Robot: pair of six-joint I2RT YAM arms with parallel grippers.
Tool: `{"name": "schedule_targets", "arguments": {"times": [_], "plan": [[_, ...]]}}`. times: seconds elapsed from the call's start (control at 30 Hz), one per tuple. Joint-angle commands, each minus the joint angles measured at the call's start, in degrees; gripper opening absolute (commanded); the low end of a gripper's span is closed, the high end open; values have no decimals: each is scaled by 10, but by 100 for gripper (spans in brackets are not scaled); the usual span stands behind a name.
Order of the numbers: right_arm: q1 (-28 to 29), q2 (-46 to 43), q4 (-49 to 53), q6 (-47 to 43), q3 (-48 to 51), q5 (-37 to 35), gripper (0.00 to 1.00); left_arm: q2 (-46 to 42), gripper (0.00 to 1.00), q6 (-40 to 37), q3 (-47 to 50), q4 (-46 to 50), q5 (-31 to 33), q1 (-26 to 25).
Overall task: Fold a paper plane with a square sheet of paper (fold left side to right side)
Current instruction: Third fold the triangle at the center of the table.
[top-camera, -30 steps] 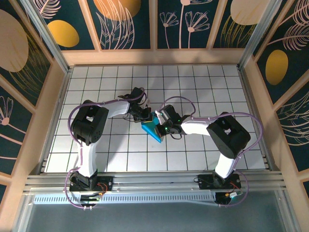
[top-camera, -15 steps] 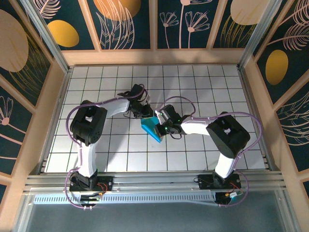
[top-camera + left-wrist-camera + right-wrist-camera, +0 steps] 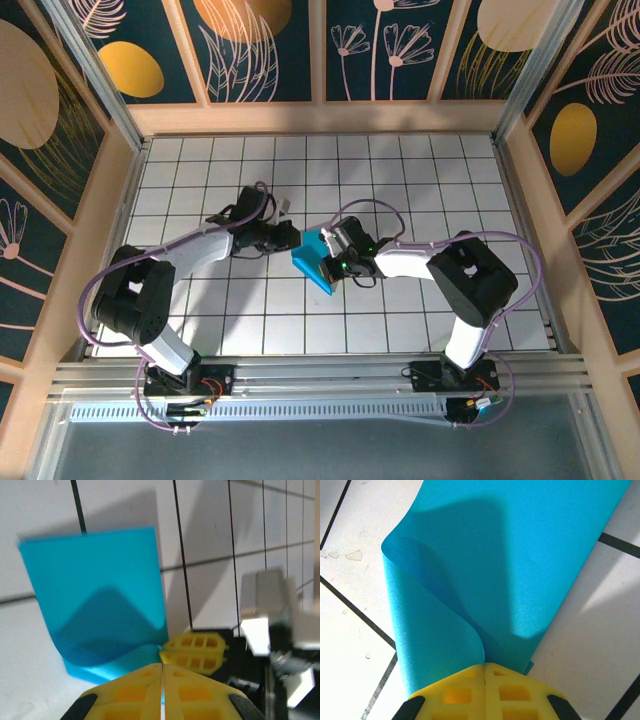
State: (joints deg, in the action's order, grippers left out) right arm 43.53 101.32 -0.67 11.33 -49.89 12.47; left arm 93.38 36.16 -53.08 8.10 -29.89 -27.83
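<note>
The square sheet of paper point(image 3: 311, 268) is bright cyan and lies doubled over on the white grid table near its middle. Its upper layer bulges in a loose rounded fold point(image 3: 435, 605), not pressed flat. My right gripper point(image 3: 330, 258) is shut on the paper's meeting edges; its yellow fingertips point(image 3: 485, 667) pinch both layers. My left gripper point(image 3: 291, 239) sits just left of the sheet, shut, with nothing between its pads point(image 3: 162, 666). From the left wrist the paper point(image 3: 95, 590) lies ahead, with the right gripper's yellow fingers point(image 3: 197, 649) at its corner.
The white tiled table point(image 3: 420, 180) is boxed in by wooden walls point(image 3: 320, 118) on three sides. An aluminium rail point(image 3: 320, 375) runs along the near edge, with both arm bases on it. Only the right gripper is over the paper; the left is drawn back to the left of it.
My left arm has swung out to the left and its gripper has drawn back off the paper's left edge. The right gripper and the paper have stayed put.
</note>
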Motion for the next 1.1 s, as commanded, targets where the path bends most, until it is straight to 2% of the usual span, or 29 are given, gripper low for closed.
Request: {"name": "schedule_targets", "arguments": {"times": [0.0, 0.33, 1.07], "plan": [[-3, 24, 24, 6, 8, -1, 0, 1, 9, 41, 34, -65, -37, -23], [-4, 23, 27, 5, 7, 0, 0, 44, 7, 63, 56, -109, -32, -37], [-4, 27, 33, 3, -2, 2, 0, 105, 6, 56, 56, -110, -15, -40]]}}
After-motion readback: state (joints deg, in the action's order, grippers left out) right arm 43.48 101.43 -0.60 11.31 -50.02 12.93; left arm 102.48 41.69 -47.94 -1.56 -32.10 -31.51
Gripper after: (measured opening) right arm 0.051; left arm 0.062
